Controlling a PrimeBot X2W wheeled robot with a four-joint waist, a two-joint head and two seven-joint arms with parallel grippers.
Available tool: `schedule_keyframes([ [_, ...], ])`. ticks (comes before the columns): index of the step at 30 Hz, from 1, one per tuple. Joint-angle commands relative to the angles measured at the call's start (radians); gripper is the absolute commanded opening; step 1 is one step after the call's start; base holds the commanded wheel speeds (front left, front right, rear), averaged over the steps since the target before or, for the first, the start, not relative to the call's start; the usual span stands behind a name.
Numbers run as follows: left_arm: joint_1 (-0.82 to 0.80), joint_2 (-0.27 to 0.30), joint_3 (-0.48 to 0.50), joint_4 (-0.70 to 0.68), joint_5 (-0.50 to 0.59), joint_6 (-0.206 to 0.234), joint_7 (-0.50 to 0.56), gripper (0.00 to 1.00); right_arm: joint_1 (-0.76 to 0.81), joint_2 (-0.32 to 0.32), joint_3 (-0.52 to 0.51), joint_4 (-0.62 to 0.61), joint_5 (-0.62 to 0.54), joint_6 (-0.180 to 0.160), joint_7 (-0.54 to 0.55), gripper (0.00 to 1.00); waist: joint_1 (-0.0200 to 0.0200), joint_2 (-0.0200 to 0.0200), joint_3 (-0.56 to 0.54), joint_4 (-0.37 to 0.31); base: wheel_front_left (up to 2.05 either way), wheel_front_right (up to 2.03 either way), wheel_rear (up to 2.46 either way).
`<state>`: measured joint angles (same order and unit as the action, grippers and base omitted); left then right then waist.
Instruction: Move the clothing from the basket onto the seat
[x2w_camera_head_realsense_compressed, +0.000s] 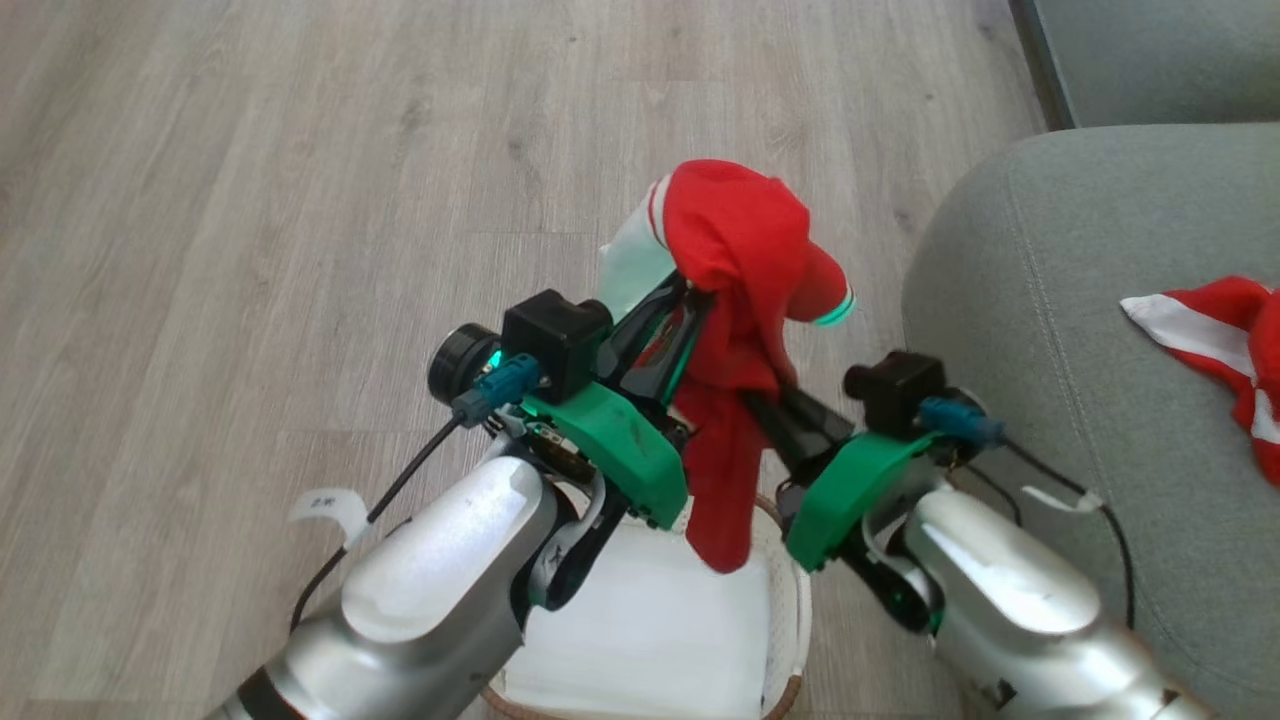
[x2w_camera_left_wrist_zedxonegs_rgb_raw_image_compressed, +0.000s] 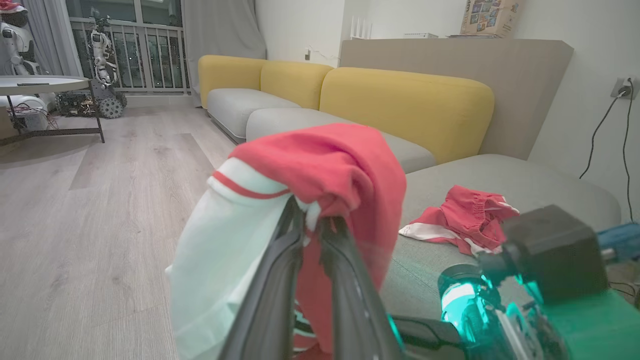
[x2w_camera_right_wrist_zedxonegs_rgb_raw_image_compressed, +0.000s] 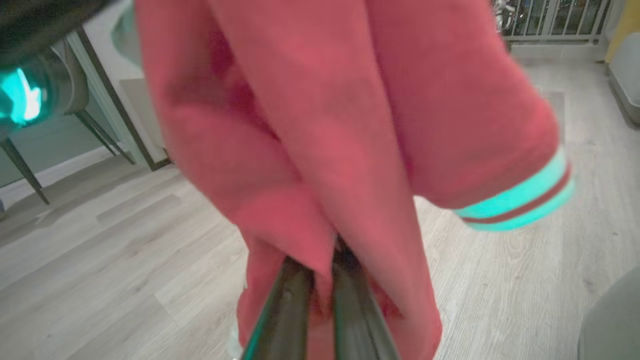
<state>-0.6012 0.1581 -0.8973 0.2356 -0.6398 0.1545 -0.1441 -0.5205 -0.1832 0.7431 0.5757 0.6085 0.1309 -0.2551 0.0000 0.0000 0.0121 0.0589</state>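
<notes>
Where pale wood-plank floor (x2w_camera_head_realsense_compressed: 300, 200) runs flat, I record the seat (x2w_camera_head_realsense_compressed: 1040, 330) at my right: a broad grey-green upholstered cushion, rounded at the edge, with one stitched seam. Below my forearms stands the basket (x2w_camera_head_realsense_compressed: 797, 600), oval, cream perforated plastic with a brown woven-look rim and a flat white liner sheet (x2w_camera_head_realsense_compressed: 650, 620) inside. Above it hangs the red jersey (x2w_camera_head_realsense_compressed: 735, 260), soft and draped, with a white panel and a striped cuff. A second jersey (x2w_camera_head_realsense_compressed: 1215, 330) lies crumpled on the seat. Both silver forearms reach forward and converge. My left claw (x2w_camera_left_wrist_zedxonegs_rgb_raw_image_compressed: 314, 220) is pinched on the jersey's upper fold. My right claw (x2w_camera_right_wrist_zedxonegs_rgb_raw_image_compressed: 322, 267) is closed on the cloth lower down.
</notes>
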Motion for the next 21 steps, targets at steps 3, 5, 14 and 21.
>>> schedule_keyframes([
  [3,-0.039,0.023,0.042,-0.016,-0.007,0.008,-0.016,0.00,0.015,-0.014,-0.046,-0.071,0.001,0.000,-0.007,0.00,0.0000,0.0000,0.001,-0.009,0.00,0.00,0.00],
  [5,-0.031,0.027,0.043,-0.011,-0.009,0.013,-0.019,0.00,0.038,-0.027,-0.085,-0.096,-0.008,0.000,-0.007,0.00,0.0000,0.0000,0.003,-0.017,0.00,0.00,0.00],
  [14,-0.006,0.011,0.011,0.001,-0.017,0.003,-0.013,0.00,0.114,-0.050,-0.313,-0.254,-0.073,0.000,-0.007,0.00,0.0000,0.0000,0.009,-0.061,0.00,0.00,0.00],
  [21,0.007,-0.011,-0.015,0.016,-0.019,-0.006,-0.019,1.00,0.148,-0.054,-0.413,-0.335,-0.112,0.000,-0.007,0.00,0.0000,0.0000,0.003,-0.106,0.00,0.00,0.00],
])
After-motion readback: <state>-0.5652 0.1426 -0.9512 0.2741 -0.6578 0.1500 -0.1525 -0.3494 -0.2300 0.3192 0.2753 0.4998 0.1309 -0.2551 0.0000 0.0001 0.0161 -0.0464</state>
